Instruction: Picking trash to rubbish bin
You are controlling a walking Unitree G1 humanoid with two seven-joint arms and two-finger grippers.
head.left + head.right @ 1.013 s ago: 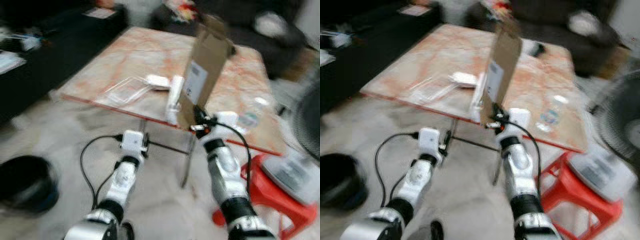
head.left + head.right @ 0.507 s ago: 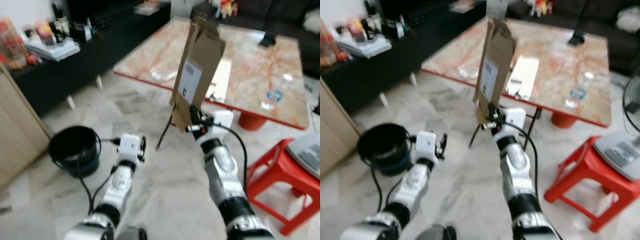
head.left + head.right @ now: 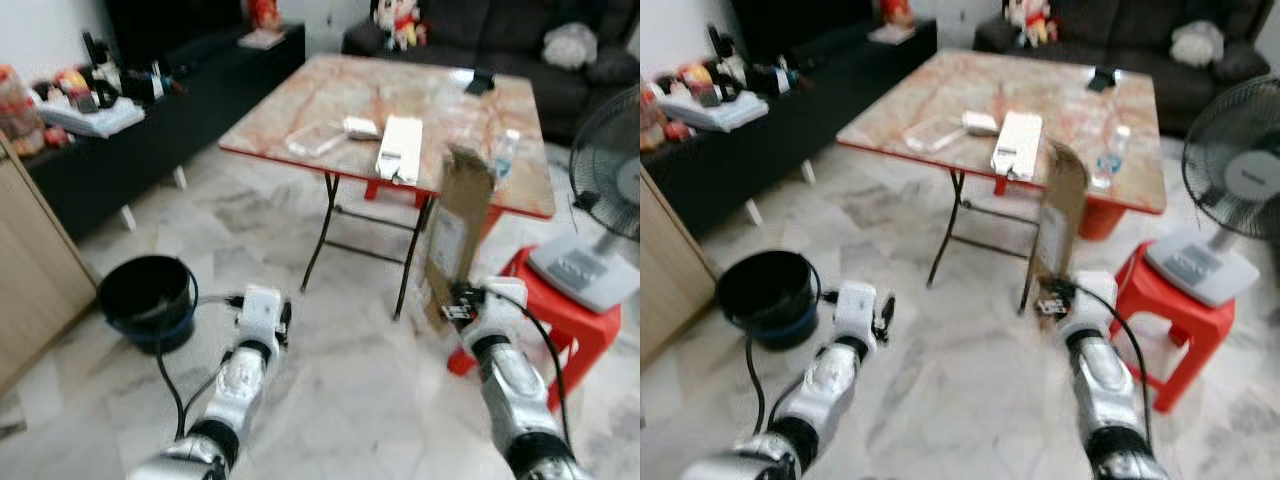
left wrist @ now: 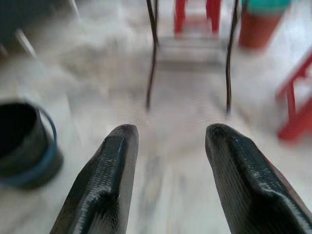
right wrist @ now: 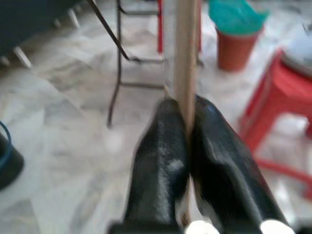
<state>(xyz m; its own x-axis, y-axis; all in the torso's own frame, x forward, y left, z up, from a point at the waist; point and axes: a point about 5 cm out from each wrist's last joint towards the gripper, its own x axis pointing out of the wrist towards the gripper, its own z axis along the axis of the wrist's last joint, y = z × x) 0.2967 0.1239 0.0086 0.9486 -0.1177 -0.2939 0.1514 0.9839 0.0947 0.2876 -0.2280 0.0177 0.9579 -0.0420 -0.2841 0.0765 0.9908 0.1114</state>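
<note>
My right gripper [image 3: 452,311] is shut on the bottom edge of a flat brown cardboard piece [image 3: 457,232] with a white label, held upright over the floor in front of the table. In the right wrist view the cardboard [image 5: 185,53] stands edge-on, pinched between both black fingers [image 5: 161,156]. A black round bin [image 3: 146,297] with a blue band sits on the floor to the left, seen as the bin [image 4: 22,146] in the left wrist view. My left gripper [image 4: 170,139] is open and empty, well above the floor beside that bin.
A marble-top folding table [image 3: 300,100] carries a clear plastic tray [image 3: 316,137], a white box [image 3: 400,162] and a water bottle [image 3: 502,155]. A red stool [image 3: 590,340] and a fan [image 3: 605,180] stand to the right, a dark low cabinet [image 3: 150,130] to the left.
The camera has pulled back from the table and the scene has shifted. The cardboard in my right gripper now appears lower and further right. The left arm stays near the bin.
</note>
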